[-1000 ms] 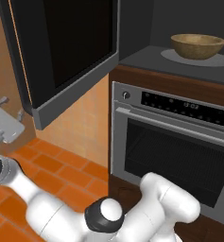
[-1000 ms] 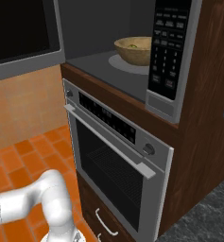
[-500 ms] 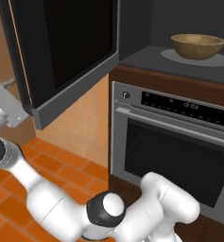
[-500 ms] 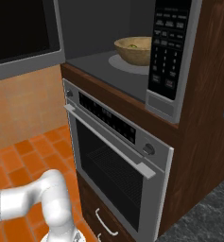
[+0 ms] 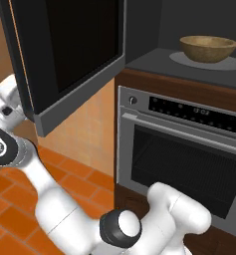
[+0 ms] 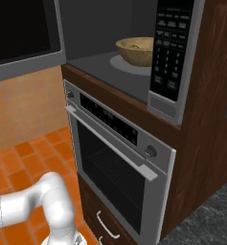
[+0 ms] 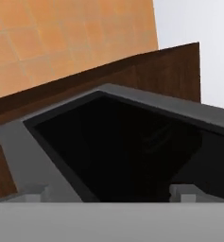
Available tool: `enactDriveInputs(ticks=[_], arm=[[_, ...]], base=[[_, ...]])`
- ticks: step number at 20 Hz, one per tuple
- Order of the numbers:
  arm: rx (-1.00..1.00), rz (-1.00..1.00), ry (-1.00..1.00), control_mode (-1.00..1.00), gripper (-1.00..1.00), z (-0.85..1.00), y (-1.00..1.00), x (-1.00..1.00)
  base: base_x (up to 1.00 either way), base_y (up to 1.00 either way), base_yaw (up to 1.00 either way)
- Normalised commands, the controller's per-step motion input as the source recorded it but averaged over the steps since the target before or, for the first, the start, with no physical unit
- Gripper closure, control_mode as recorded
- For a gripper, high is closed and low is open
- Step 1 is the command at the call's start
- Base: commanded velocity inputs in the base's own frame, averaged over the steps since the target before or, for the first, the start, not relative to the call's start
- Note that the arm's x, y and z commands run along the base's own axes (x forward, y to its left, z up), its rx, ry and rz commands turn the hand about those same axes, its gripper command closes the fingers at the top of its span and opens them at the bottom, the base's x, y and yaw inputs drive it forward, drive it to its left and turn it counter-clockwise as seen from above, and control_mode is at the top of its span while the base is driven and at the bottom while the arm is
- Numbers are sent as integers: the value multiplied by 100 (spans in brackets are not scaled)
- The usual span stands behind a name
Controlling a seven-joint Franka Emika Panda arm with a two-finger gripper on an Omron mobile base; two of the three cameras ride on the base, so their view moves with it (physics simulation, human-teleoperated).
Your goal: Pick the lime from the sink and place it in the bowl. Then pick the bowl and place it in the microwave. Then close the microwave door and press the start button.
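The jaws are standing wide open and empty just before the big, stiff, black glass microwave door [image 7: 118, 142], probably best pushed on its dark grey frame.

We can't read a thing here tbh. The microwave's keypad [image 6: 170, 50] has rows of tiny pale markings, and the steel oven's display strip [image 5: 196, 110] shows little symbols too, but all of it's too blurry to make out.
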Motion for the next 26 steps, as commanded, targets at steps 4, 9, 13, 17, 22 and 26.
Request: enactDriveInputs(ticks=[4,9,13,17,22,26], arm=[[14,-2,-40,-100,-100,18,-72,-82],[20,-8,-49,-100,-100,10,-60,-100],[23,-7,-41,-100,-100,28,-77,-95],[20,-6,-31,-100,-100,25,-81,-100],[23,-1,-5,-100,-100,22,-89,-93],[23,0,0,-100,-100,23,-90,-49]], base=[[0,0,0],[0,0,0],[0,0,0],[0,0,0],[0,0,0],[0,0,0]])
